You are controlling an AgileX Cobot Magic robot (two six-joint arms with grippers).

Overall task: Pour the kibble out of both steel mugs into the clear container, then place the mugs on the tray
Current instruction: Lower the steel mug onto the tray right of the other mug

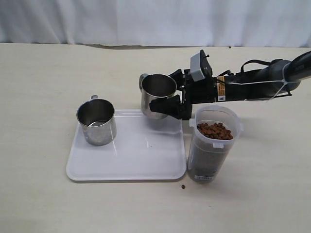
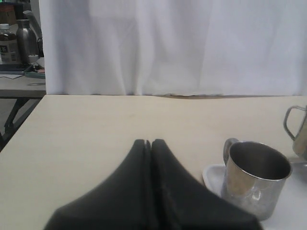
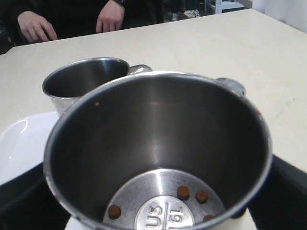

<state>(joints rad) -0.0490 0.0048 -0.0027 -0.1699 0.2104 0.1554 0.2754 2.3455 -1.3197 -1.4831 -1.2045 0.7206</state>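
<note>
My right gripper [image 1: 172,103] is shut on a steel mug [image 1: 158,94], gripping its wall with wide jaws over the back right part of the white tray [image 1: 141,158]. I cannot tell whether the mug touches the tray. In the right wrist view this mug [image 3: 158,120] holds only a few kibble pellets [image 3: 183,192] on its bottom. The other steel mug [image 1: 96,121] stands upright and empty on the tray's left side. The clear container [image 1: 214,148] stands right of the tray, with kibble [image 1: 216,131] near its top. My left gripper [image 2: 147,143] is shut and empty, raised well above the table.
One stray pellet [image 1: 183,187] lies on the table by the tray's front right corner. A white curtain [image 1: 155,19] hangs behind the table. A person's hands [image 3: 110,17] rest at the table's edge in the right wrist view.
</note>
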